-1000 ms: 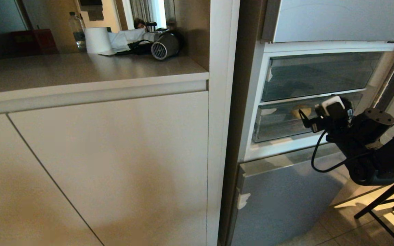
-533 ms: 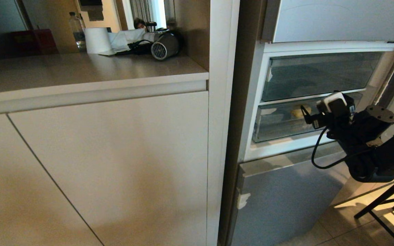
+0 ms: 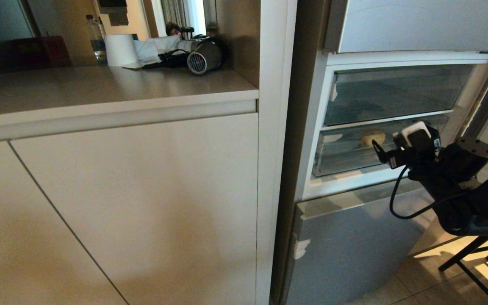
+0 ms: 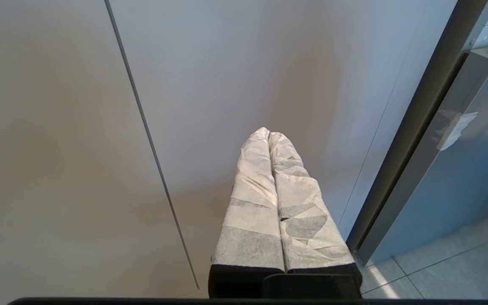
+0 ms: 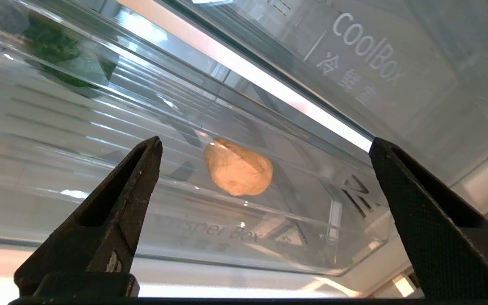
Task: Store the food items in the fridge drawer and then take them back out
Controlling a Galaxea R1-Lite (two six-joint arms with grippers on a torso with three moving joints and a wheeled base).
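While the drawer front is shut: both foods lie inside it, so storing looks done and taking out has yet to start.
Right gripper (image 5: 265, 186): nearest in its own wrist view, jaws spread as wide as they go and holding nothing; in the head view (image 3: 381, 154) it sits right of centre, just before the drawer front.
Change: against the earlier head views, the right gripper rose a little in front of the drawer and has now dropped back, ending a shade further right; the drawer and the potato have not shifted.
Meaning: my guess is that the arm is lining up on the drawer's front edge to pull it out, since neither food can be reached through the clear wall.
Drawer (image 5: 100, 178): clear plastic with a ribbed floor, its front wall between the jaws and the food; lower of the two clear fronts in the head view (image 3: 337, 159).
Potato (image 5: 238, 168): on the drawer floor, centred between the jaws in the wrist view; behind the front wall in the head view (image 3: 373, 137).
Pepper (image 5: 64, 55): dark green, upper left of the wrist view, well apart from the potato, deeper in.
Left gripper (image 4: 275, 199): padded fingers pressed together, empty, parked facing the cupboard door (image 4: 79, 127).
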